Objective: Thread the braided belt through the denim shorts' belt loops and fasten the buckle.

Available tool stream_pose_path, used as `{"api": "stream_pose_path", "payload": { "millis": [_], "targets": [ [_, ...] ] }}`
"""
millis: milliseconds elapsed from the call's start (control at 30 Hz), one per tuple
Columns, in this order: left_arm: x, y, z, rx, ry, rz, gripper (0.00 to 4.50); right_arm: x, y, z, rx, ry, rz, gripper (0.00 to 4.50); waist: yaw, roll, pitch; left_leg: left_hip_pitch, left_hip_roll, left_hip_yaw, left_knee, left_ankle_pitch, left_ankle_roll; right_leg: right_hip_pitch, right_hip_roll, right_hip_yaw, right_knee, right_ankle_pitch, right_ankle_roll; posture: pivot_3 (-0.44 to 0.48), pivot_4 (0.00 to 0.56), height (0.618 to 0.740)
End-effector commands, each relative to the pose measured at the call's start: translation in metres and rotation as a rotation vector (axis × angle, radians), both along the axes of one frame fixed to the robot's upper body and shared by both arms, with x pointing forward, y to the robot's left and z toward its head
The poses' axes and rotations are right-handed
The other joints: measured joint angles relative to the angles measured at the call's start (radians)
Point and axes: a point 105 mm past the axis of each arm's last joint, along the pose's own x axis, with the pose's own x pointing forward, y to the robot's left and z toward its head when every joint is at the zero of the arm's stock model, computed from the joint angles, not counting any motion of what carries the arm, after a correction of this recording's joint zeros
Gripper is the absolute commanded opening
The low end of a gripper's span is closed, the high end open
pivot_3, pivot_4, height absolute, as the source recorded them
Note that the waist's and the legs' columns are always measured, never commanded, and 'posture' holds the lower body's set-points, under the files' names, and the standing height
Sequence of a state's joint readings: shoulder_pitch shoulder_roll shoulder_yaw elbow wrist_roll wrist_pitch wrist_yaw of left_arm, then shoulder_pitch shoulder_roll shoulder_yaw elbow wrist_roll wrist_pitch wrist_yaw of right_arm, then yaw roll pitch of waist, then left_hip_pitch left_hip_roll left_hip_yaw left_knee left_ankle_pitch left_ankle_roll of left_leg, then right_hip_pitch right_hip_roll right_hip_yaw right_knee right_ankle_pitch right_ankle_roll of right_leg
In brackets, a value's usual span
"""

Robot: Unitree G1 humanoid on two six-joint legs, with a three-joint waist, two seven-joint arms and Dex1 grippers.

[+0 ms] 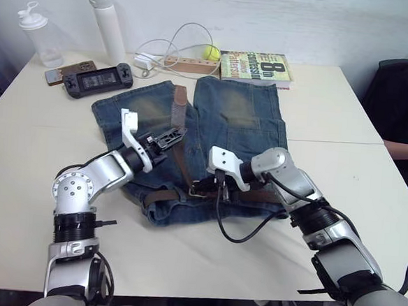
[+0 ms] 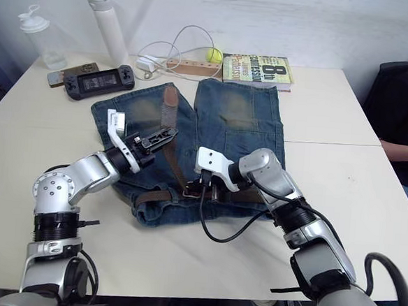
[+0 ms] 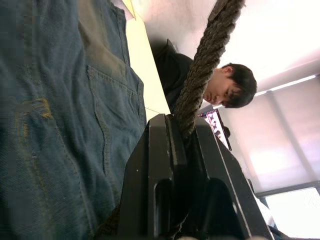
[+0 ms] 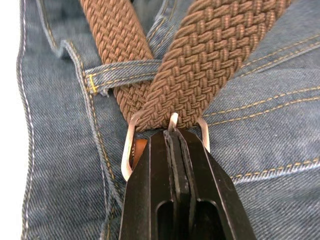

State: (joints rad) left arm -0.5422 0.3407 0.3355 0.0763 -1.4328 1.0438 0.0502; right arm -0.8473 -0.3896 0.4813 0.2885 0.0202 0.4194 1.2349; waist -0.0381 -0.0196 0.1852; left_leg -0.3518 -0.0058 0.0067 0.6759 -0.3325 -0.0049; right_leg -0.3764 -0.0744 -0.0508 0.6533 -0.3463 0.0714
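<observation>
Readable text: one book cover only

You can read a large "8" on the book (image 1: 256,67), lying well beyond both grippers at the table's far edge; "Confession" and "Patterson" are legible too.

buckle (image 4: 131,150) lower half hidden behind right gripper (image 4: 175,137) jaws.

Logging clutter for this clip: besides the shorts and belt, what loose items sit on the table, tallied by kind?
Bottles: 2, a clear bottle and a white bottle
Handheld electronics: 2, a black game console and a phone
Power strip with white cable: 1
Tennis ball: 1
Book: 1
Total: 7
</observation>
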Motion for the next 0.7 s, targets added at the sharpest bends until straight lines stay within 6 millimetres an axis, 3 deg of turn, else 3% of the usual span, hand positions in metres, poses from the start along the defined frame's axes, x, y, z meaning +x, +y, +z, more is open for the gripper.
{"api": "stream_pose_path", "payload": {
  "millis": [33,133,333,500,700],
  "targets": [
    [-0.004,0.022,0.018,0.003,-0.107,0.069,0.0,-0.012,-0.014,-0.052,-0.235,0.119,-0.04,0.09,0.001,0.0,0.0,0.0,0.0,0.0,-0.001,0.0,0.0,0.0,0.0,0.0,0.0,0.0,-0.001,0.0,0.15,0.735],
    [0.0,0.029,0.022,-0.056,-0.102,0.105,0.0,-0.009,-0.007,-0.051,-0.264,0.107,-0.075,0.09,0.005,-0.001,0.0,0.0,0.0,-0.001,-0.001,0.0,0.0,0.0,0.0,-0.001,0.0,0.0,-0.001,0.0,0.15,0.735],
    [0.0,0.022,0.033,-0.093,-0.132,0.077,0.0,-0.009,-0.012,-0.075,-0.409,0.106,-0.109,0.09,-0.012,-0.002,-0.002,0.002,0.001,-0.001,-0.003,0.0,-0.001,0.0,0.0,-0.001,0.0,0.0,-0.001,0.0,0.15,0.735],
    [0.005,0.012,0.039,-0.102,-0.139,0.032,0.0,-0.015,-0.024,-0.096,-0.522,0.137,-0.116,0.09,-0.018,-0.003,-0.003,0.024,0.001,0.001,-0.013,0.0,-0.004,0.016,0.001,-0.001,-0.002,-0.001,-0.002,0.0,0.15,0.735],
    [0.039,-0.009,0.049,-0.059,-0.134,-0.01,0.0,-0.022,-0.031,-0.105,-0.56,0.094,-0.053,0.09,-0.005,-0.003,-0.021,0.03,0.001,0.0,-0.016,-0.004,-0.009,0.023,0.001,-0.002,-0.006,-0.001,-0.002,0.0,0.15,0.735]
  ]
}}
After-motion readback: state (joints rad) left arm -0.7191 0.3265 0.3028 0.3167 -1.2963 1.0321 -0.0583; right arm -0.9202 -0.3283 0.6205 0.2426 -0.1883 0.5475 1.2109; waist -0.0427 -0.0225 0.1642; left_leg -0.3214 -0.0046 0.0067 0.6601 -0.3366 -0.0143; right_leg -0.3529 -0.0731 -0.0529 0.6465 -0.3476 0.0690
